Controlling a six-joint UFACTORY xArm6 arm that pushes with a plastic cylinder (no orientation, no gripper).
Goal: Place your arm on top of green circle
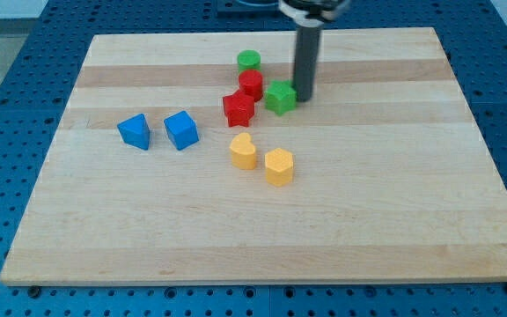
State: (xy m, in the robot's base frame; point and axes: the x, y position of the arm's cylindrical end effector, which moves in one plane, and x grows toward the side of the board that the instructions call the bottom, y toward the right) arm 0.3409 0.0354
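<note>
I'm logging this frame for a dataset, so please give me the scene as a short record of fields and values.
tip: my tip, just to the view's right of the green star block
target: green circle, toward the view's top, tip not at it
red blocks: red circle, red star
blue blocks: two, view's left
yellow blocks: two
surface: wooden board

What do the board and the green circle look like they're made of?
Board: looks like pale wood, matte, with lengthwise plank bands and grain. Green circle: probably plastic or painted wood, with uniform saturated colour and a smooth look. My tip sits right of the green star.
</note>
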